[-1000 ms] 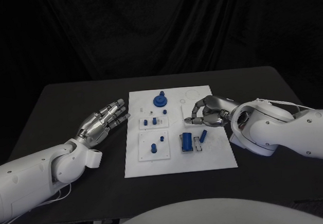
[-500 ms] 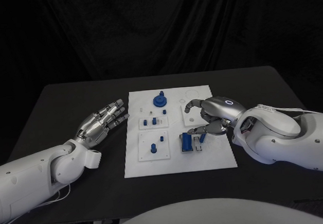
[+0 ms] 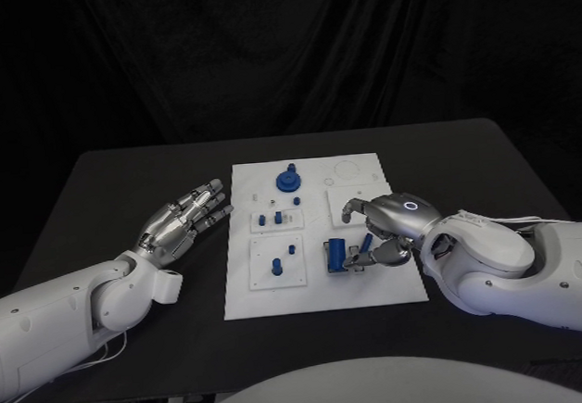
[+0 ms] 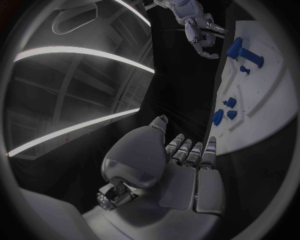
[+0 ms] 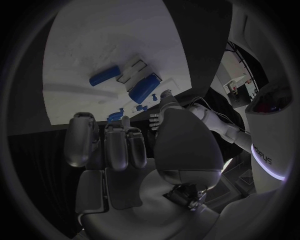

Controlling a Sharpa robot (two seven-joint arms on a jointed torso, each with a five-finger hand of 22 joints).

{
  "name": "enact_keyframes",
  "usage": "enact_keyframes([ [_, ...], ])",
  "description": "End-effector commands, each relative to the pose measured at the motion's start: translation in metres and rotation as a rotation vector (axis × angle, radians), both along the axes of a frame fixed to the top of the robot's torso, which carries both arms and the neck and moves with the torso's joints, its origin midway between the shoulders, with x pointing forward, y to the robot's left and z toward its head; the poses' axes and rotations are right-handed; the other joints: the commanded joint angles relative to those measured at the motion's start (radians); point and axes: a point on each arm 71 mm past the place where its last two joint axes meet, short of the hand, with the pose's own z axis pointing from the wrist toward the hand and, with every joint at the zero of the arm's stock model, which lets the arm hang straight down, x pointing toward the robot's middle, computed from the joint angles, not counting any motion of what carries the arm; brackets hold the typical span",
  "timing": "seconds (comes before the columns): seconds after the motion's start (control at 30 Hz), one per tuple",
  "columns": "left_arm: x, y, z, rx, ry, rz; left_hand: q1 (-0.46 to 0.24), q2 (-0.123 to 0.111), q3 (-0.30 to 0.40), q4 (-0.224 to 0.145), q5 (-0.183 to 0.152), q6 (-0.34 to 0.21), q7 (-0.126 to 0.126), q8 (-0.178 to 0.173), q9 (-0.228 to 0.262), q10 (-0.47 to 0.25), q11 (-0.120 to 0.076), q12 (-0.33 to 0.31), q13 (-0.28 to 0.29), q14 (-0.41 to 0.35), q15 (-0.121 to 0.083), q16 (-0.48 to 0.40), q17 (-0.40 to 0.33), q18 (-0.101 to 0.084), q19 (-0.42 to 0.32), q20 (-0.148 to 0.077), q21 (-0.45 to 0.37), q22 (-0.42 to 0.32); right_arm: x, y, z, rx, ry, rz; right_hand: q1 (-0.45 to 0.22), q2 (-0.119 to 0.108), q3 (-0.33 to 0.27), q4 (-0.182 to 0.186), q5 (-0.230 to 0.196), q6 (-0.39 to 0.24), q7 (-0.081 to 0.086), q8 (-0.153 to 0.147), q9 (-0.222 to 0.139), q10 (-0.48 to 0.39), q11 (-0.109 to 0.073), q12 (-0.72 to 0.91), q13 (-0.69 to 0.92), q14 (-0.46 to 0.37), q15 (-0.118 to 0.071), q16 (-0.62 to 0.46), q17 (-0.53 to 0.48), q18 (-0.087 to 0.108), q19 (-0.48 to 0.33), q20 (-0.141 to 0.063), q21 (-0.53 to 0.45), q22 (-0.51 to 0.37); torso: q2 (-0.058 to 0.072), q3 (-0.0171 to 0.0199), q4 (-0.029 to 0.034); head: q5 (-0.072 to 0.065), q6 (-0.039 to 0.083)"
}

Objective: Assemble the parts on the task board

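Note:
The white task board (image 3: pixel 378 284) lies mid-table. On it stand a wide, round blue knob (image 3: pixel 289 179), small blue pegs (image 3: pixel 277 218) and more pegs (image 3: pixel 285 260) in a lower plate. A blue block (image 3: pixel 335 255) and a slim blue piece (image 3: pixel 366 245) lie at the board's right. My right hand (image 3: pixel 384 225) hovers well above that slim piece with its fingers bent and nothing in them. In the right wrist view the block (image 5: pixel 144 88) and slim piece (image 5: pixel 104 75) lie free beyond the fingertips (image 5: pixel 106 135). My left hand (image 3: pixel 185 218) is held open above the table, left of the board.
Black table (image 3: pixel 128 176) surrounds the board on all sides. The left wrist view shows the board's edge (image 4: pixel 262 105) with the knob (image 4: pixel 240 50) beside my left hand's fingers (image 4: pixel 187 150).
My right hand has moved toward me along the board's right side, from the upper square plate to above the blue block and slim piece. The left hand has stayed still.

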Motion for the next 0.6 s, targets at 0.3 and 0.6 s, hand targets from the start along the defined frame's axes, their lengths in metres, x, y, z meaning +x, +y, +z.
enact_keyframes([
  [0.3,-0.001,0.000,0.001,-0.024,-0.007,-0.002,-0.003,-0.004,0.006,0.000,0.004,0.003,0.012,0.005,0.001,0.003,0.002,0.007,0.001,0.001,0.005,0.004,0.002,0.017,0.002,0.006,0.005,-0.001,-0.004,0.002,-0.013,-0.059,-0.009,-0.038,-0.044,-0.012,-0.017,0.000,0.004,-0.019,0.005,0.058,0.006,0.103,0.010,0.002,0.263,0.047,0.011,-0.007,0.074,0.004,-0.001,0.006,-0.006,0.176,-0.001,-0.0007,0.0022,-0.002,0.000],
  [0.6,-0.002,0.001,0.001,-0.023,-0.003,-0.005,-0.004,-0.004,0.006,0.000,0.004,0.002,0.012,0.005,0.001,0.004,0.003,0.007,0.001,0.001,0.005,0.004,0.002,0.017,0.002,0.006,0.005,-0.002,-0.006,0.008,-0.019,-0.058,-0.002,-0.031,-0.042,-0.011,-0.015,-0.001,0.013,-0.027,0.005,0.074,0.007,0.103,0.011,0.002,0.263,0.045,0.012,-0.012,0.068,0.005,-0.005,0.007,-0.014,0.174,-0.001,-0.0005,-0.0003,0.001,0.000],
])
